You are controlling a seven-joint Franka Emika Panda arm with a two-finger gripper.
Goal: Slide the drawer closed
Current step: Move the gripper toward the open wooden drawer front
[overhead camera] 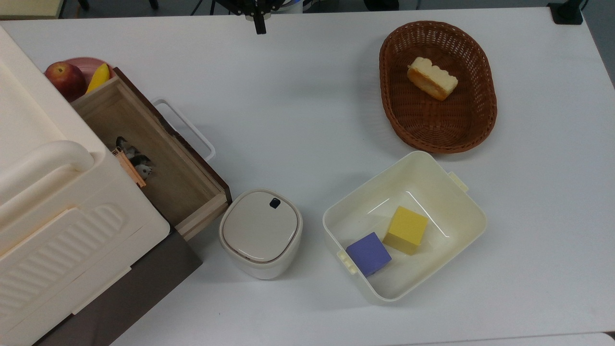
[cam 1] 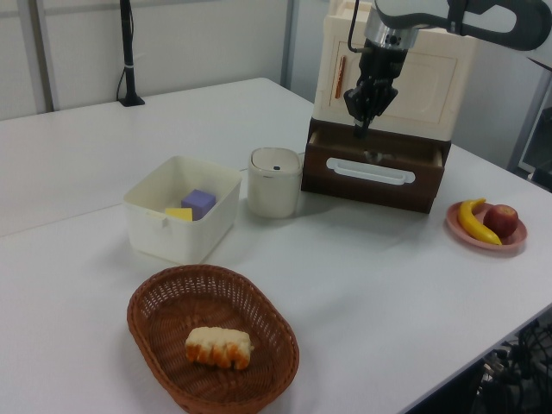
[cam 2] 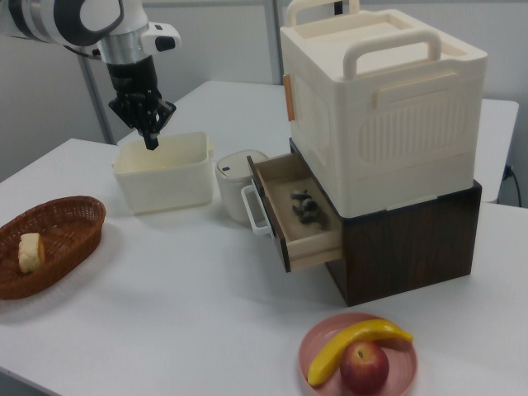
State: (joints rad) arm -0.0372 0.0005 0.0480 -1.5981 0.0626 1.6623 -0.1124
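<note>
drawer contents [overhead camera: 133, 162]: small dark items, too small to identify.
drawer [overhead camera: 158, 158]: inner end hidden under the cream box [overhead camera: 43, 192] at the top view's left.
plate [overhead camera: 84, 67]: partly hidden behind the drawer, upper left of top view.
gripper [overhead camera: 259, 21]: cut by the top view's upper edge.

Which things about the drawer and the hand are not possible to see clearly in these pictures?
- The small dark objects in the drawer: too small to identify in the right view, partly under the cream box in the top view.
- The hand: cut by the top view's upper edge.
- How high the hand hangs above the table: the views do not settle it.
</note>
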